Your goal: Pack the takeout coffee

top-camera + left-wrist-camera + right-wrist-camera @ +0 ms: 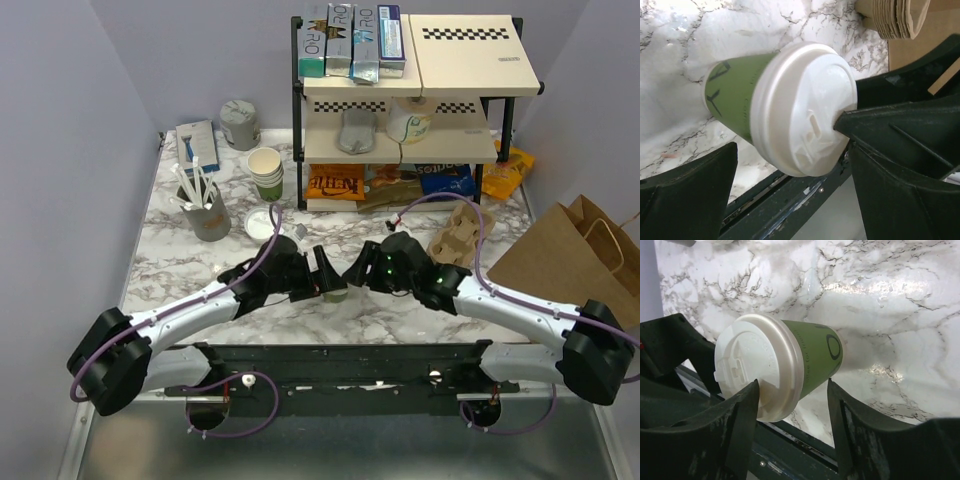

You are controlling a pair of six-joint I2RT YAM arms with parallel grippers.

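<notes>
The takeout coffee (336, 293), green with a white lid, stands upright on the marble between the two grippers at the table's middle. My right gripper (793, 382) is opening by its lid (747, 372). The cup (815, 357) stands on the table. My left gripper (792, 150) stands open, its fingers (690, 195) wide on either side and clear of the lid (800, 110). The right gripper's fingertip (850, 120) shows against the lid in the left wrist view.
A stack of lidless cups (266, 172), a grey cup of white sticks (205, 210) and a loose white lid (260, 222) stand at the back left. A cardboard cup carrier (460, 232) and a brown paper bag (570, 255) are at the right. A shelf rack (400, 100) fills the back.
</notes>
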